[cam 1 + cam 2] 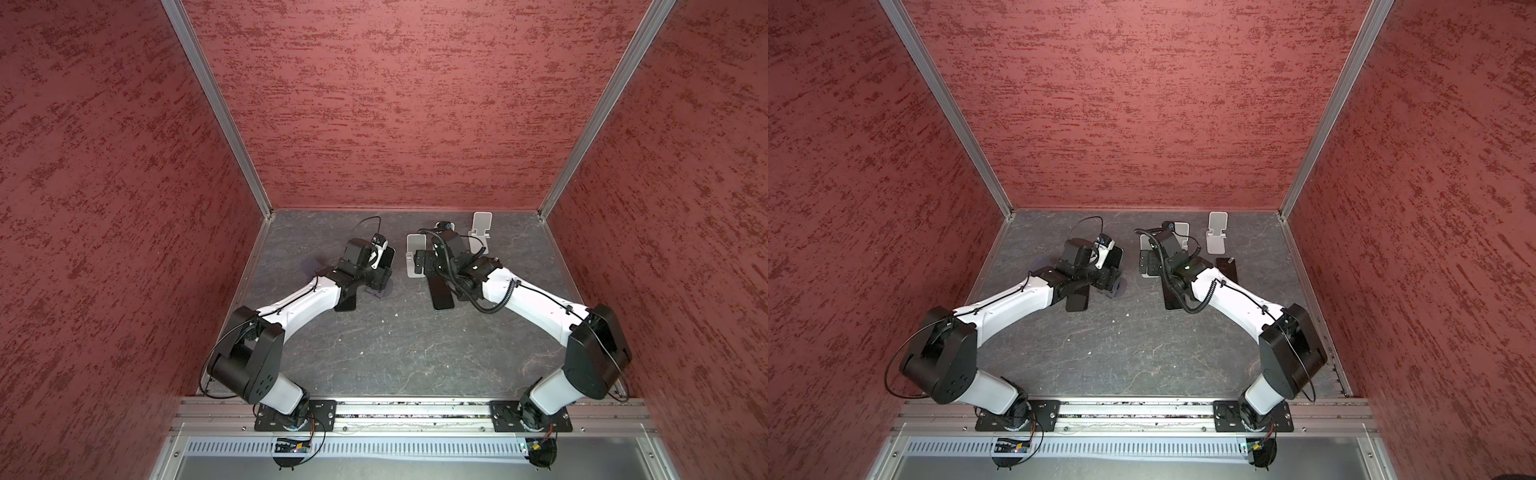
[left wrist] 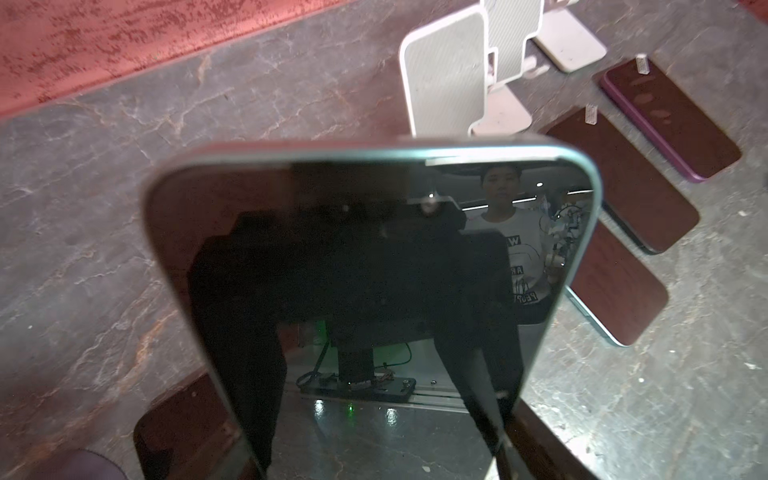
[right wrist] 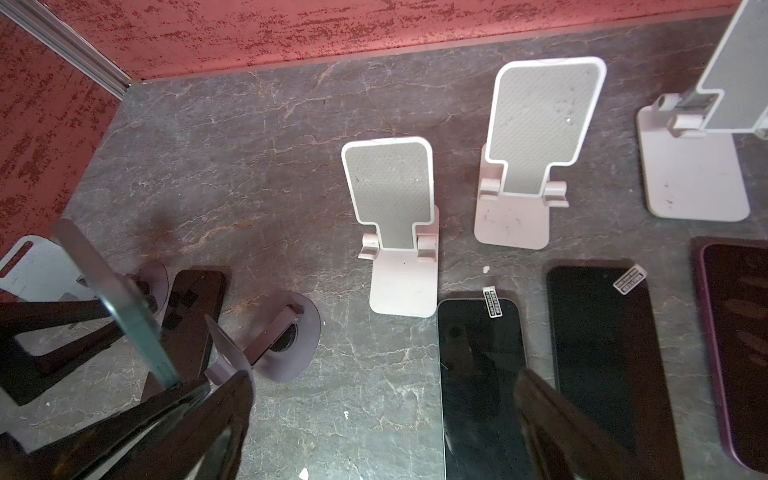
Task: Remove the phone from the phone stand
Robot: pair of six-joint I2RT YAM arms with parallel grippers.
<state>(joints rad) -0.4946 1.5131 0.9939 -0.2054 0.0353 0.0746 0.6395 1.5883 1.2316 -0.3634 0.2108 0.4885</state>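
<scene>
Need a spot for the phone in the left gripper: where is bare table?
Bare: the wide front middle of the table, between the left arm and right arm, beyond the front rail; also the back-left corner. Crowded: back right, around the white stands and flat phones.

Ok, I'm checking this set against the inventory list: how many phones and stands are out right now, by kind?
Phones: 5 (teal-edged phone in the left gripper, four flat phones)
Pale pink stands: 3
Dark purple stand: 1
Total: 9
</scene>
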